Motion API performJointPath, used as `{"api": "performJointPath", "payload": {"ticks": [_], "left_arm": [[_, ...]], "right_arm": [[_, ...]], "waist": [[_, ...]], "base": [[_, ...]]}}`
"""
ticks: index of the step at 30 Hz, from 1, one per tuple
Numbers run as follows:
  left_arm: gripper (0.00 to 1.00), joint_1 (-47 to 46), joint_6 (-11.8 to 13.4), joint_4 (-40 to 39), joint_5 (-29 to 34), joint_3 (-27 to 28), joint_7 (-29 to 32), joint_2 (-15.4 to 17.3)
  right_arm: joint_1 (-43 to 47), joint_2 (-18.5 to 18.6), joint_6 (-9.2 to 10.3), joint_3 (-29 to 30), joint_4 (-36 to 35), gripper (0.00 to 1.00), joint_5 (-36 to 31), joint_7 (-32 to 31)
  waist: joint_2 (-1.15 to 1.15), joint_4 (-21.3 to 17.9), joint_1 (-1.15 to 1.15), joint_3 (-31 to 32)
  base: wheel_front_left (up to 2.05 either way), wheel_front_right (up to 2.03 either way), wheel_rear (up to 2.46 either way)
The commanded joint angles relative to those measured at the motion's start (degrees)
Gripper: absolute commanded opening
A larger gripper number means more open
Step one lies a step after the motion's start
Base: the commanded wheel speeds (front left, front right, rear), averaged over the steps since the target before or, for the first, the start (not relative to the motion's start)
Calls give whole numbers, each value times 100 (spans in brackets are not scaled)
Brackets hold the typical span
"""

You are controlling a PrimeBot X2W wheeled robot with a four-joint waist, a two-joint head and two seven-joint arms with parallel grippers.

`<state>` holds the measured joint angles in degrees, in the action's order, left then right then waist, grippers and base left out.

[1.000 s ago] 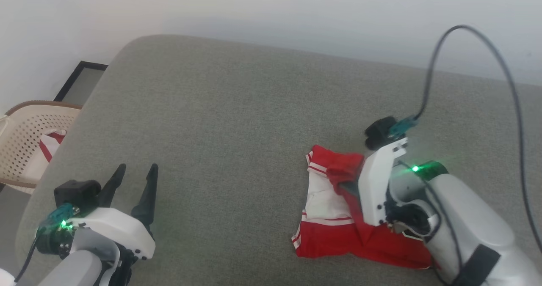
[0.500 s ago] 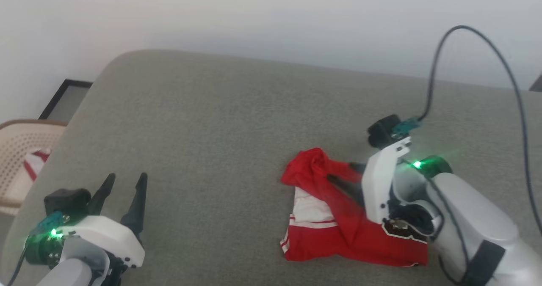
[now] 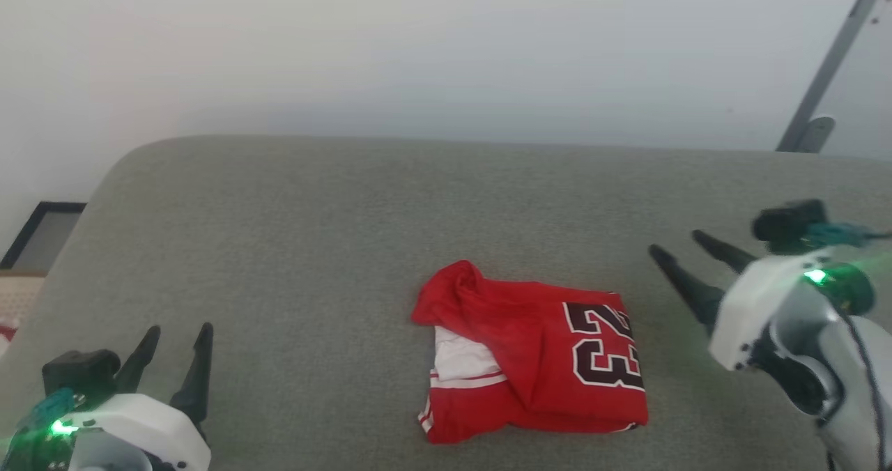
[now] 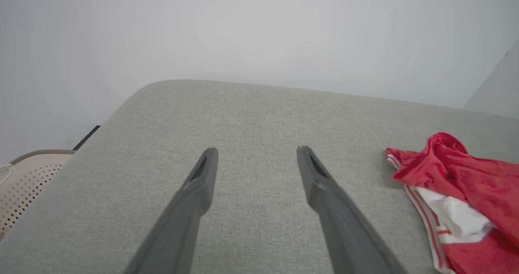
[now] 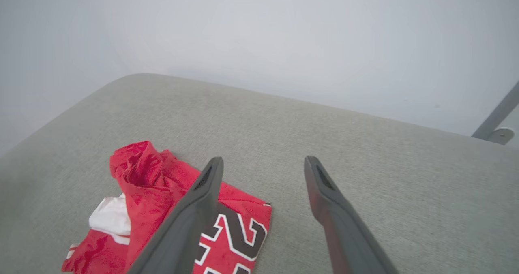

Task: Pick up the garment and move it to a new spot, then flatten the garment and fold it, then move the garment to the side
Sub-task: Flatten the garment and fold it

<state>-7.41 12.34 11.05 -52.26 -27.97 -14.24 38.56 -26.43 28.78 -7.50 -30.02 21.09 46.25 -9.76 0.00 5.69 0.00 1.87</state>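
Pulled back off the folded red-and-white T-shirt (image 3: pixel 529 366), the right hand (image 3: pixel 674 241) hangs spread, like the left hand (image 3: pixel 180 328); best pinch every layer before sliding it aside.

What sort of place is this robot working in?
Probably a plain home-like room, possibly a test setup: a grey upholstered cushion as worktop, a folded red shirt on it, a beige perforated basket or chair beside it, a bare white wall behind.

A grey fabric mattress (image 3: pixel 313 213) carries a folded red shirt (image 3: pixel 529 359), number 23 facing up, well apart from its rounded far-left corner and far edge.
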Motion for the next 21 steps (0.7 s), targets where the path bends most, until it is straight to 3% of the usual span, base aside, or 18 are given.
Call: {"api": "performJointPath", "payload": {"ticks": [1,10,21], "left_arm": [[100,118,32,-34,2,48,-37,30],[100,393,81,-157,-45,246,-67,119],[100,575,90,-229,-7,437,-91,93]], "right_arm": [[191,50,2,175,-72,100,-105,213],[1020,115,3,1282,-246,100,-619,1091],[1949,-288,3,2318,-431,100,-1053,1495]], "waist": [[0,-126,0,62],[0,-408,0,154],[0,-547,0,224]], "base": [[0,0,0],[0,0,0],[0,0,0]]}}
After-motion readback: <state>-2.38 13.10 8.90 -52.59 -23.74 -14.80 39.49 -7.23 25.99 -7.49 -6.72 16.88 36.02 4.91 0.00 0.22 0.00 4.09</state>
